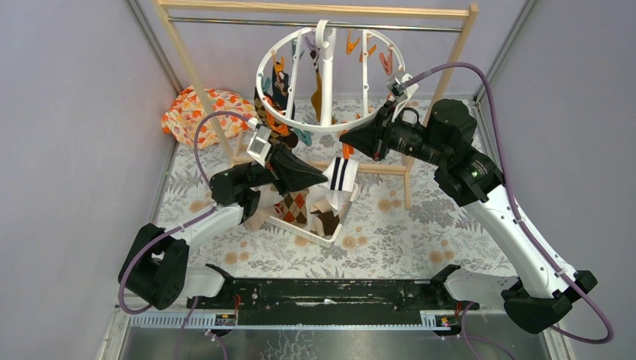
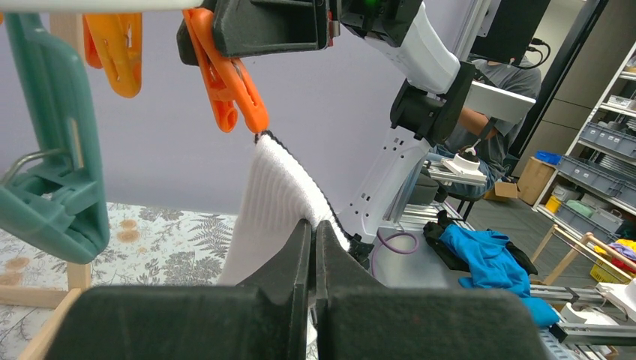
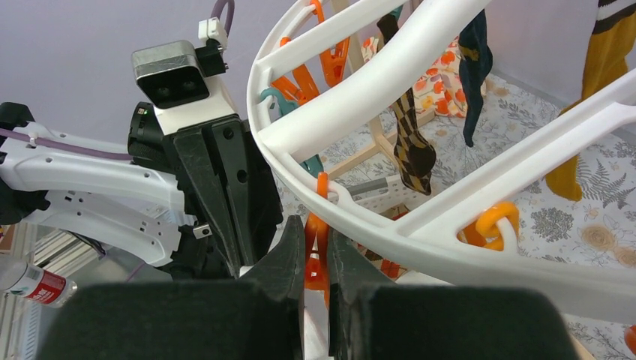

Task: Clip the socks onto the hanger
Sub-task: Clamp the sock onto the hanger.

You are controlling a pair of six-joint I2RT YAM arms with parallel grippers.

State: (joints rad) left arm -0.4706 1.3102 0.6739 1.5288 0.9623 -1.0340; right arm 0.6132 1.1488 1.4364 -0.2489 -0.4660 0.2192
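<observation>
The white ring hanger (image 1: 279, 122) hangs from the rail, with several socks clipped to it. My left gripper (image 2: 314, 225) is shut on a white sock with navy stripes (image 2: 274, 191) and holds its top edge right under the tip of an orange clip (image 2: 225, 79). The sock also shows in the top view (image 1: 341, 172). My right gripper (image 3: 316, 238) is shut on that orange clip (image 3: 315, 251), which hangs from the ring's near rim (image 3: 352, 191). In the top view the right gripper (image 1: 346, 140) is at the ring's front, the left gripper (image 1: 324, 178) just below it.
A white slotted basket (image 1: 324, 238) holds argyle socks (image 1: 294, 208) under the hanger. The wooden rail frame (image 1: 409, 169) surrounds it. An orange-flowered cloth bundle (image 1: 191, 112) lies at the back left. A teal clip (image 2: 49, 172) hangs close to the left wrist camera.
</observation>
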